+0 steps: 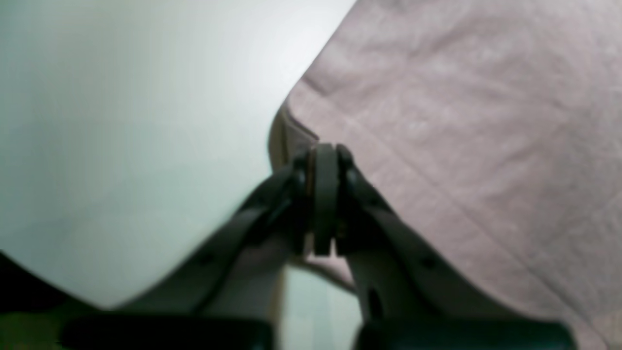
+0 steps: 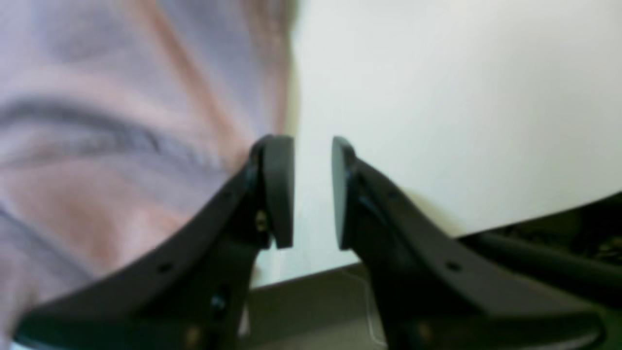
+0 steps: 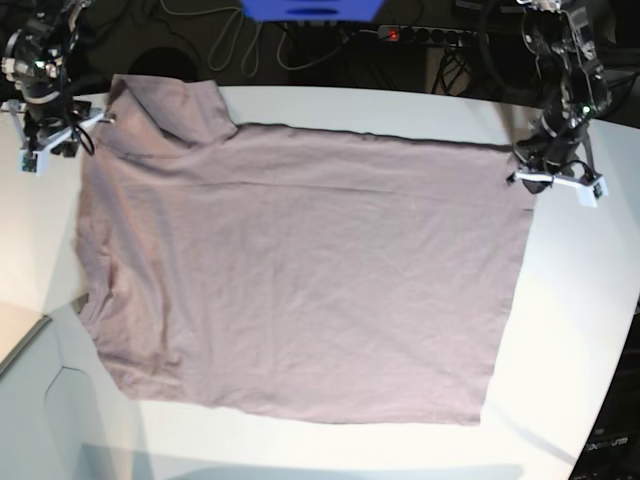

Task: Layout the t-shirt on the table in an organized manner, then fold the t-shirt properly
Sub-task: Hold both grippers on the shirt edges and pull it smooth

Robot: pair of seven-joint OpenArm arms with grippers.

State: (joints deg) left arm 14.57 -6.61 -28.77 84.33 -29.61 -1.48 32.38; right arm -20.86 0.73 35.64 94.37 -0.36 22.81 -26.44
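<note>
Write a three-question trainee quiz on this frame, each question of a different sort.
1. True or false: the left end effector is shut on the edge of the dusty mauve cotton t-shirt.
2. The right end effector is: A) open, holding nothing; B) shut on a sleeve; C) out of view.
3. Fill in: the t-shirt lies spread ___ on the large white tabletop.

Key: 1 true; 2 A; 3 flat.
</note>
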